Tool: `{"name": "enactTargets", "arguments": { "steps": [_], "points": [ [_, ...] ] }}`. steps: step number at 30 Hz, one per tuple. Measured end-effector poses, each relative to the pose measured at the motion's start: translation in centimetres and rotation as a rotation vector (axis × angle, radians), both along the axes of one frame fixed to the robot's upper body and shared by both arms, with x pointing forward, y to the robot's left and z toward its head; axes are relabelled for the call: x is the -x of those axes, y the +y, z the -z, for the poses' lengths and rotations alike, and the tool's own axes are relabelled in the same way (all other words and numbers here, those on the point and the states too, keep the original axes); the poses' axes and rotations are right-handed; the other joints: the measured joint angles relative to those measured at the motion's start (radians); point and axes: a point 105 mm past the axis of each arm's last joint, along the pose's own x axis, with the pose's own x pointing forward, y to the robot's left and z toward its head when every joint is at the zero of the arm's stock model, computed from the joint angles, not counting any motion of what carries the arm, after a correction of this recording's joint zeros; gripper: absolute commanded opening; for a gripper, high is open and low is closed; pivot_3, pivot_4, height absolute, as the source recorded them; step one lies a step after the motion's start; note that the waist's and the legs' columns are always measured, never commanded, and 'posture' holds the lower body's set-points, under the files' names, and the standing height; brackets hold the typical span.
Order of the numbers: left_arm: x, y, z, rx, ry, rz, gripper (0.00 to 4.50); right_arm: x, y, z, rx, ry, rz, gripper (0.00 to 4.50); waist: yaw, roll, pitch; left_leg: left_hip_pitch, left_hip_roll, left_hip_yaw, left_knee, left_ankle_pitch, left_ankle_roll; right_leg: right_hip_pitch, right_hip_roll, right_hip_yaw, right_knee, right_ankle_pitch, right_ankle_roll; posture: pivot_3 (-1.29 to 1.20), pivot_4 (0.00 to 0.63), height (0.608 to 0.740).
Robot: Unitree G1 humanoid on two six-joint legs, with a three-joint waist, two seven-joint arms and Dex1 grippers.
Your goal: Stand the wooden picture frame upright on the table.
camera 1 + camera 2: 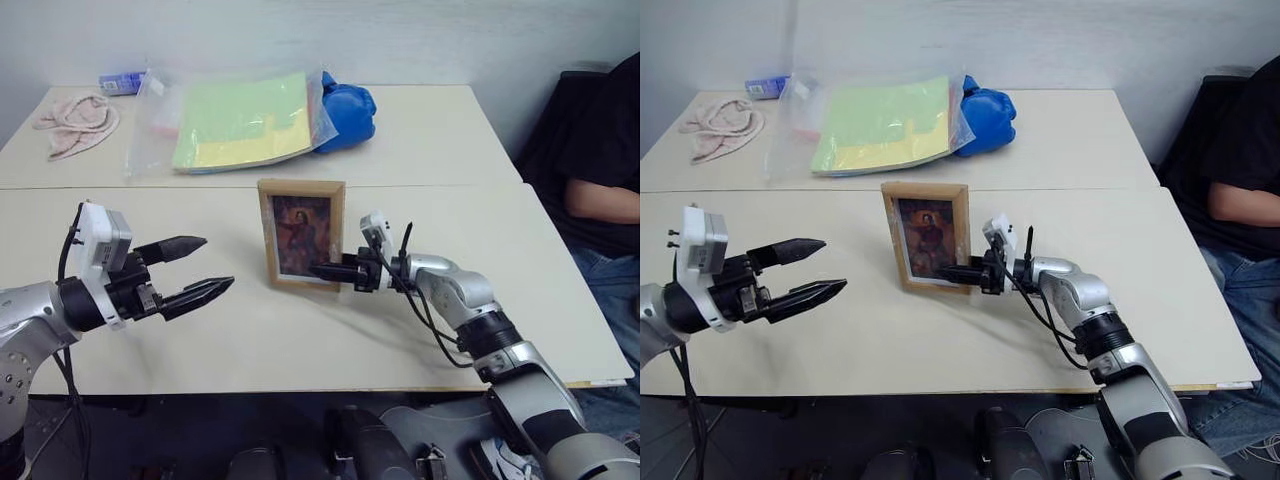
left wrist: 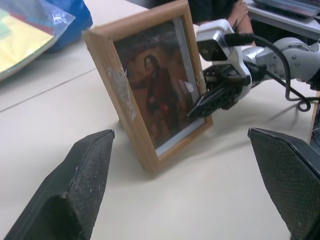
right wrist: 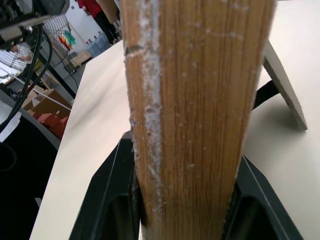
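The wooden picture frame [image 1: 302, 234] stands upright near the middle of the table [image 1: 300, 340], on the nearer of the two tabletop sections, just this side of the seam, portrait side facing the robot. In the right wrist view its stand [image 3: 282, 82] is out behind it with the foot on the tabletop. The right gripper [image 1: 328, 271] is clamped on the frame's lower right edge; the right wrist view shows a black finger [image 3: 112, 200] pressed against each side of the wood. The left gripper [image 1: 203, 268] is spread wide and holds nothing, hovering above the table well to the left of the frame, tips pointing toward it; the left wrist view shows both its fingers [image 2: 75, 185] far apart with the frame between them further off. On the far section of the table lies a green-yellow folder in clear plastic [image 1: 240, 122], with a blue object [image 1: 347, 112] touching its right side. A pinkish cloth [image 1: 75, 120] sits at the far left corner, and a small blue-and-white packet [image 1: 122, 81] beyond it by the wall. A person in a dark top [image 1: 605, 150] sits at the right edge of the table, forearm resting near the table edge.
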Motion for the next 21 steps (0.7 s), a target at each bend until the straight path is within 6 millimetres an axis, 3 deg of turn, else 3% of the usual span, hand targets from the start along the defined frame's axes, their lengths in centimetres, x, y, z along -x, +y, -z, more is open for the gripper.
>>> {"name": "enactTargets", "arguments": {
  "steps": [1,7,11,15,18,21],
  "points": [
    [0.0,-0.1,0.0,-0.002,0.0,0.003,4.5,0.1,0.0,0.1,0.0,-0.005,0.0,1.27,0.0,0.0,0.0,0.0,0.0,0.0,0.0,0.0,0.0,0.0,0.0,0.0,0.0,0.0,0.0,0.0,0.15,0.74],
    [-0.7,-0.2,0.2,-0.005,0.01,0.016,4.5,0.9,-1.0,2.6,0.08,0.012,0.02,3.21,0.004,0.0,0.0,-0.001,0.0,0.0,0.0,0.0,0.0,-0.001,0.0,0.0,0.0,0.0,0.0,0.0,0.15,0.74],
    [-1.0,-0.3,0.4,-0.01,0.027,0.032,4.5,0.8,-3.5,1.0,0.161,-0.06,0.04,4.43,0.004,0.001,0.0,-0.001,0.0,0.0,0.0,0.0,0.0,-0.001,0.0,-0.001,-0.001,0.0,0.0,0.0,0.15,0.74],
    [-1.1,-0.4,0.5,-0.04,0.03,0.053,4.5,2.2,-9.5,-2.1,0.327,-0.145,-0.011,4.43,0.024,0.002,0.002,-0.002,0.0,-0.001,-0.001,0.0,0.0,-0.001,0.0,-0.002,-0.005,0.0,0.0,0.0,0.15,0.74],
    [-1.6,-0.1,0.2,-0.029,0.016,0.05,4.5,3.1,-12.9,-5.9,0.34,-0.15,-0.023,4.43,0.027,0.003,0.002,-0.002,0.0,-0.001,-0.001,0.0,0.0,-0.001,0.0,-0.002,-0.005,0.0,0.0,0.0,0.15,0.74],
    [-1.9,-0.2,-0.3,-0.024,-0.004,0.061,4.5,4.4,-14.3,-8.6,0.314,-0.17,-0.053,4.43,0.025,0.003,0.002,-0.002,0.0,-0.002,-0.002,0.0,0.0,0.0,0.001,-0.002,-0.005,0.0,0.0,0.0,0.15,0.74]
  ]
}}
